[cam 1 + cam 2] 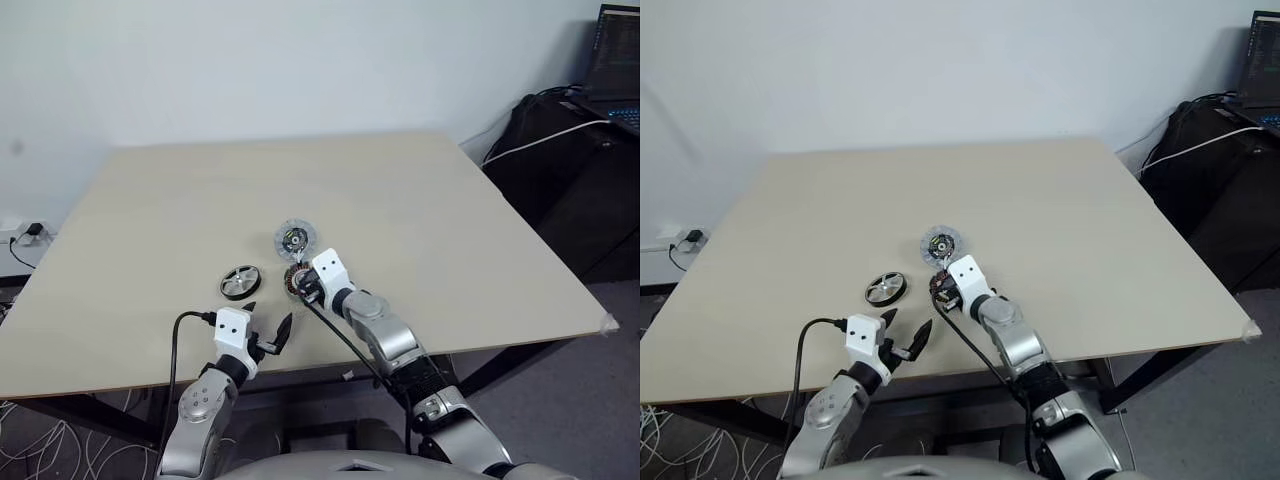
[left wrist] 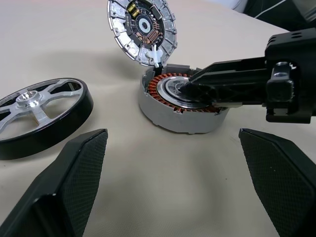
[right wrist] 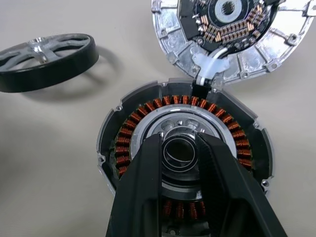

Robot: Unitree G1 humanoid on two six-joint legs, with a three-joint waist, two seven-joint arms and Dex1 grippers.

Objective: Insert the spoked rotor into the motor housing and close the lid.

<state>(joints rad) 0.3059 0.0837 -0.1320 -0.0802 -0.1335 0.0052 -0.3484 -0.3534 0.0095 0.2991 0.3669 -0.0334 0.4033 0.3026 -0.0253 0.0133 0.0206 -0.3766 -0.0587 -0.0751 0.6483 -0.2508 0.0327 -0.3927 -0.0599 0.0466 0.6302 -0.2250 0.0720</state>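
While the motor housing (image 3: 183,163) sits flat on the desk (image 1: 450,230) with its copper windings facing up, my right pincer (image 3: 180,148) reaches down onto its pale centre, the two black fingers (image 3: 145,168) drawn close together with a narrow gap between them, straddling the central bore. They seem to clamp the housing's centre there. The lid (image 3: 232,34) lies just beyond the housing, ribbed face and dark centre upward, joined to the housing's edge by a short white lead. The spoked rotor (image 2: 37,116) rests flat on the desk to the left of the housing, near it but not touching, dark rim outward and pale spokes showing. My left pincer (image 1: 268,322) hovers at the desk's near edge, short of the rotor and the housing, its fingers (image 2: 74,173) spread wide apart and holding nothing. A black cable (image 1: 185,330) loops from my left wrist.
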